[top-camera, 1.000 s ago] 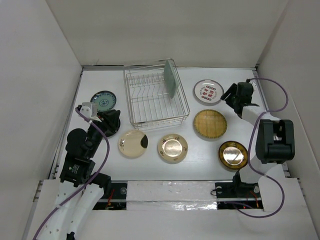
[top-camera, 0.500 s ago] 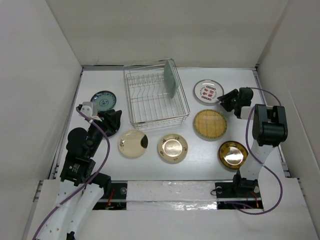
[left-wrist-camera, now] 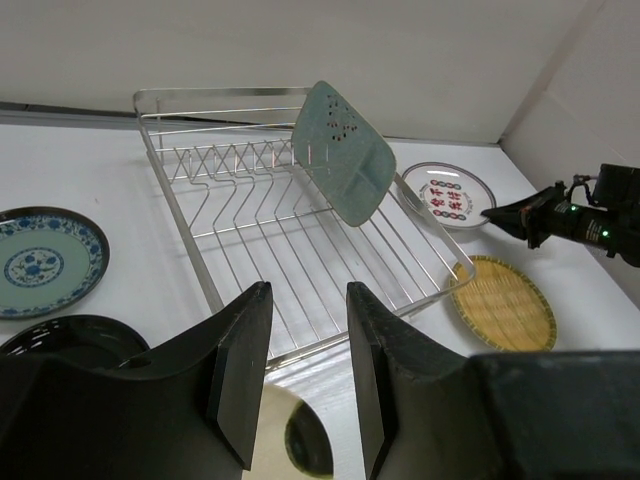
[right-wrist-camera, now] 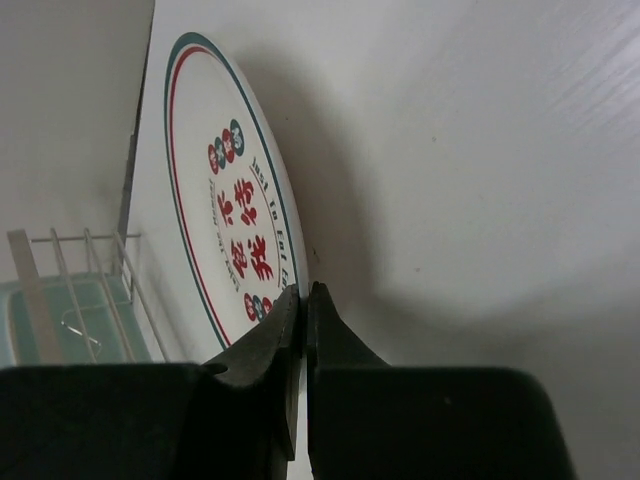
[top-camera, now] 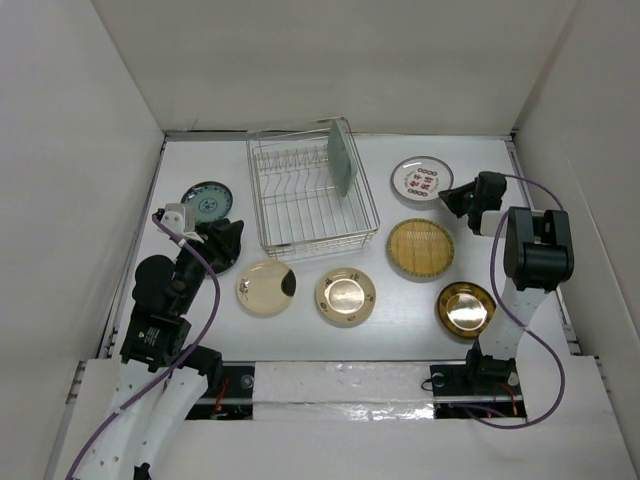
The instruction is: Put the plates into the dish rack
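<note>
The dish rack (top-camera: 312, 195) is sitting at the back of the bench (top-camera: 400, 335) and is holding one plate. The pale green plate (top-camera: 341, 160) is standing on edge among the tines at the rack's right end, while the remaining slots are standing empty.

The right fingers (right-wrist-camera: 260, 350) are pinching shut on the near rim of the white plate with red marks (top-camera: 420, 180), which is lying just right of the rack. The left fingers (left-wrist-camera: 240, 370) are hanging apart, grasping nothing, over the black plate (left-wrist-camera: 60, 340).

The blue-patterned plate (top-camera: 207, 200), cream plate with a dark patch (top-camera: 266, 287), cream-gold plate (top-camera: 346, 296), woven yellow plate (top-camera: 420, 248) and dark-and-gold plate (top-camera: 466, 308) are all lying flat on the bench outside the rack.
</note>
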